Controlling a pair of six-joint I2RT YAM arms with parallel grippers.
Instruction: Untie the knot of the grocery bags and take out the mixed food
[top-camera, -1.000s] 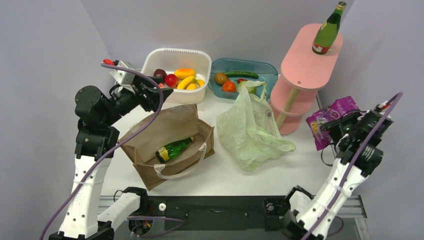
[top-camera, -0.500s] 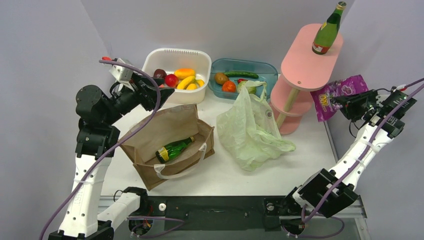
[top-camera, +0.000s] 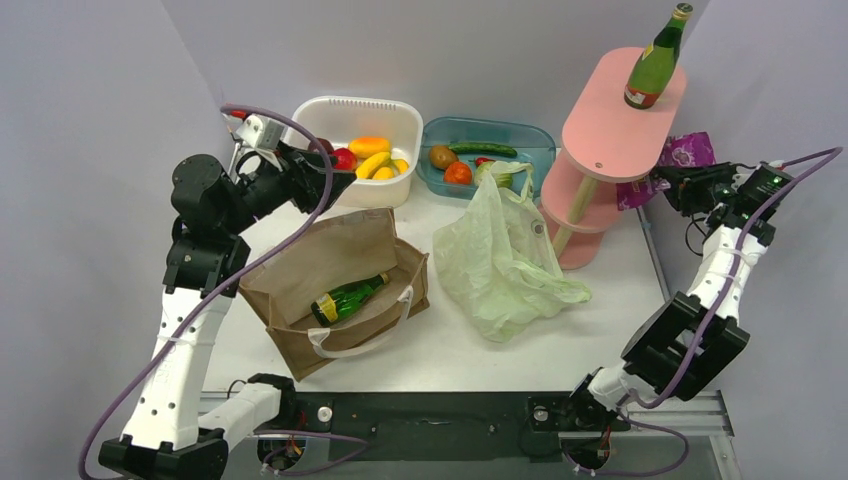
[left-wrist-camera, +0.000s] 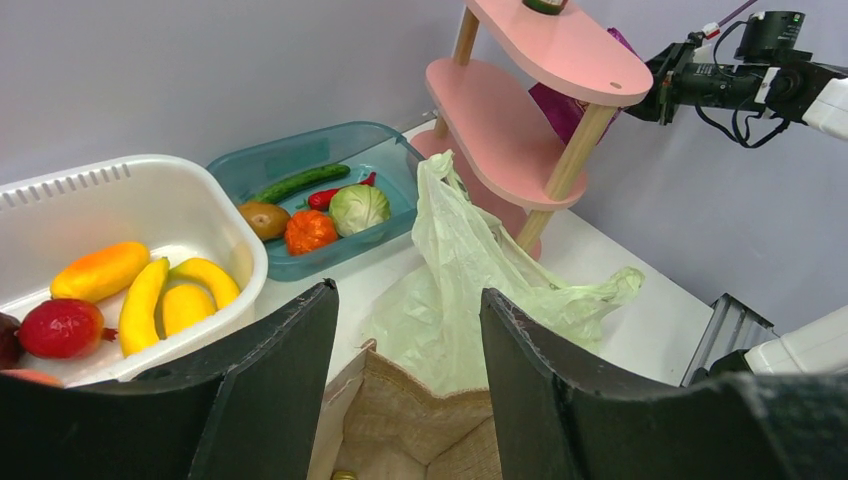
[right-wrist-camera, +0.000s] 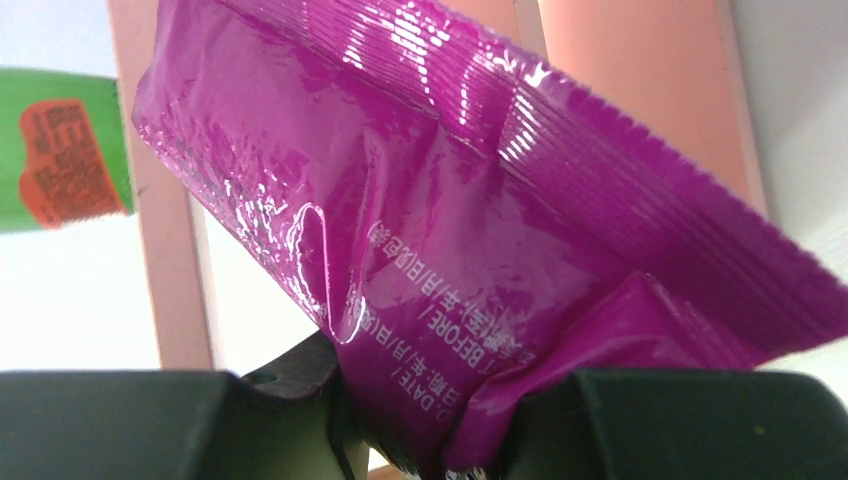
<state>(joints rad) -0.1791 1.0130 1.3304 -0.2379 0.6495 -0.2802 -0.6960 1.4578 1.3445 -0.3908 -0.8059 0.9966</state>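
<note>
The brown paper bag (top-camera: 330, 265) stands open with a green glass bottle (top-camera: 348, 297) inside. To its right slumps the pale green plastic bag (top-camera: 500, 260). My left gripper (top-camera: 335, 183) hovers open and empty above the paper bag's far edge (left-wrist-camera: 420, 420), near the white tub; in the left wrist view the gap between its jaws (left-wrist-camera: 407, 292) frames both bags. My right gripper (top-camera: 665, 185) is shut on the purple snack packet (top-camera: 685, 152) beside the pink shelf's middle tier. The packet (right-wrist-camera: 450, 220) fills the right wrist view, pinched between the jaws (right-wrist-camera: 430, 430).
A white tub (top-camera: 352, 105) at the back holds a banana (left-wrist-camera: 140, 305) and other fruit. A teal tray (top-camera: 530, 135) holds cabbage (left-wrist-camera: 358, 208), chilli (left-wrist-camera: 335, 195) and more. A pink tiered shelf (top-camera: 610, 130) at the back right carries a second green bottle (top-camera: 655, 62).
My right arm has swung back, carrying the purple packet from the table's right edge to behind the pink shelf. The left arm has shifted slightly right and back.
</note>
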